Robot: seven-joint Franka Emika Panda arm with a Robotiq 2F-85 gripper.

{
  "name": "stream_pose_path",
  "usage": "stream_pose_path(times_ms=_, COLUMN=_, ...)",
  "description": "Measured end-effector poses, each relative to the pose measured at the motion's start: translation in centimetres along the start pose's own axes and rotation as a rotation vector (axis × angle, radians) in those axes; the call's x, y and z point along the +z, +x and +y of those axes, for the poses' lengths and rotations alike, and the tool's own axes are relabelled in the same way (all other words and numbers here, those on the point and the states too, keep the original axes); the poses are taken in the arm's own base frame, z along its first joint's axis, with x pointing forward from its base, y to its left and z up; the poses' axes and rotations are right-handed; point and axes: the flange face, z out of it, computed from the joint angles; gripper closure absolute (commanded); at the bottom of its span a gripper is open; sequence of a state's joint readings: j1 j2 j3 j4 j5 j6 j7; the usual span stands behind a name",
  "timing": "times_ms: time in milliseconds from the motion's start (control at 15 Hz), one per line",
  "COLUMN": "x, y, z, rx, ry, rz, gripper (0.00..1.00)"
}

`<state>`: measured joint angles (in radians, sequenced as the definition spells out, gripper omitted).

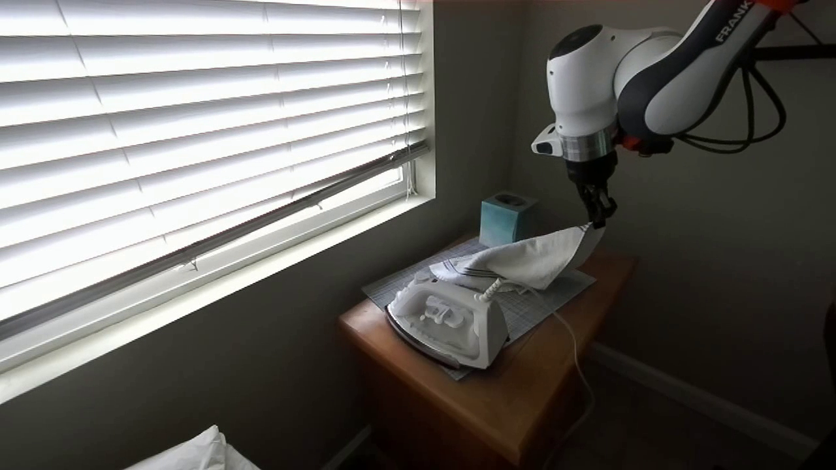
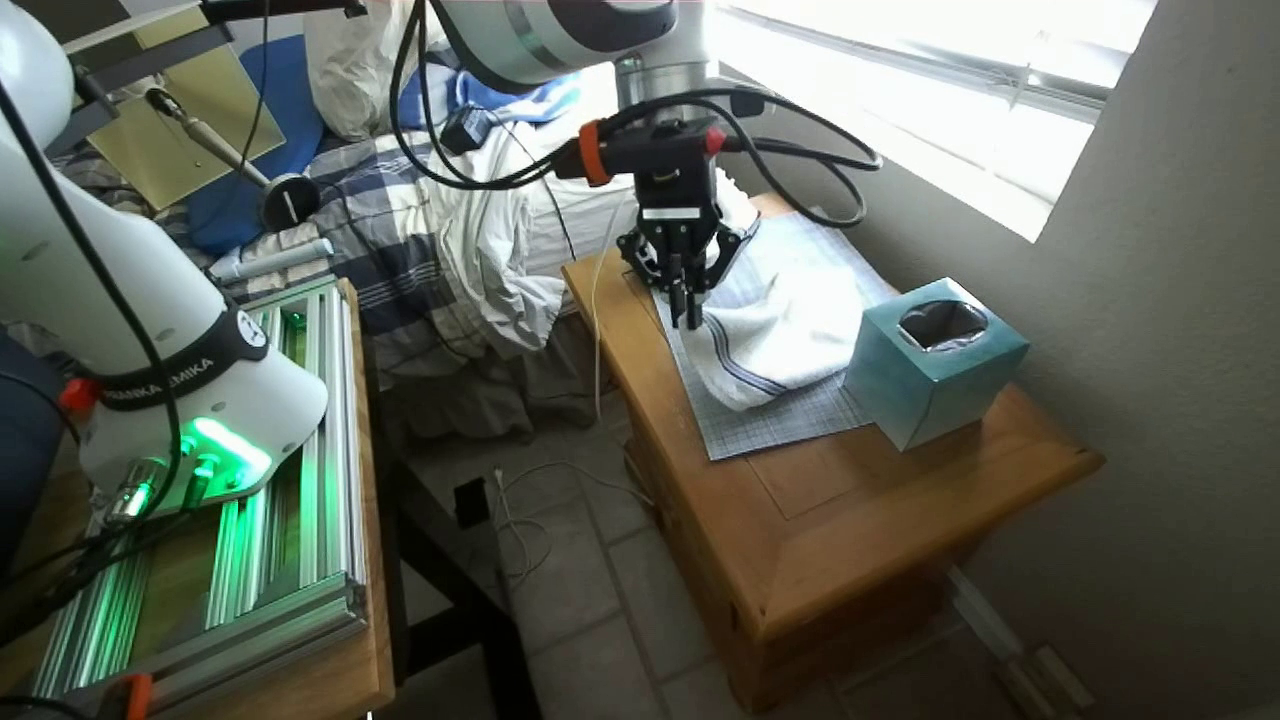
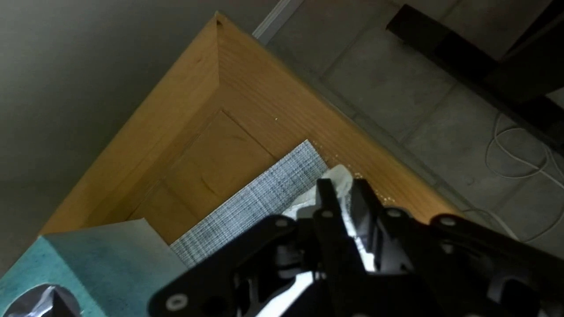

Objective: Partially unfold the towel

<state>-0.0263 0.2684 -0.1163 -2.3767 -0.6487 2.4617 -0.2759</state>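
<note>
The towel (image 1: 532,256) is a pale white cloth with dark stripes near its edge. It lies bunched on the grey mat, with one corner raised to my gripper (image 1: 597,224) in a slanted peak. In an exterior view the towel (image 2: 795,335) spreads behind the fingertips of my gripper (image 2: 685,318), its striped edge toward the near side. In the wrist view a bit of towel (image 3: 340,175) shows between the narrowly spaced fingers of my gripper (image 3: 342,182) and sticks out past their tips. The fingers look shut on it. The rest is hidden behind the gripper there.
A white iron (image 1: 450,320) stands beside the towel, its cord (image 1: 571,333) hanging off the table. A teal tissue box (image 2: 935,365) stands near the wall, also in the wrist view (image 3: 114,264). The grey mat (image 2: 745,435) covers part of the wooden table (image 2: 850,530). A window sill borders it.
</note>
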Motion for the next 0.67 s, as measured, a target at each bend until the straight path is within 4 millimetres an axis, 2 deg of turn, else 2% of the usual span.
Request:
stream_pose_path(times_ms=133, x=-1.7, y=0.5, z=1.1, rx=0.007, ry=-0.034, rz=0.050, gripper=0.37)
stream_pose_path(times_ms=267, x=-4.5, y=1.1, z=1.8, rx=0.008, ry=-0.044, rz=0.106, gripper=0.23)
stream_pose_path(times_ms=467, x=-8.4, y=2.6, z=0.1, rx=-0.048, ry=0.047, rz=0.202, gripper=0.01)
stream_pose_path(times_ms=533, x=-9.5, y=3.5, z=-1.0, rx=-0.073, ry=0.076, rz=0.231, gripper=0.00)
stream_pose_path(times_ms=600, x=-10.3, y=4.3, z=-2.1, rx=-0.091, ry=0.104, rz=0.259, gripper=0.14)
stream_pose_path(times_ms=667, x=-10.9, y=5.2, z=-3.2, rx=-0.100, ry=0.127, rz=0.281, gripper=0.06)
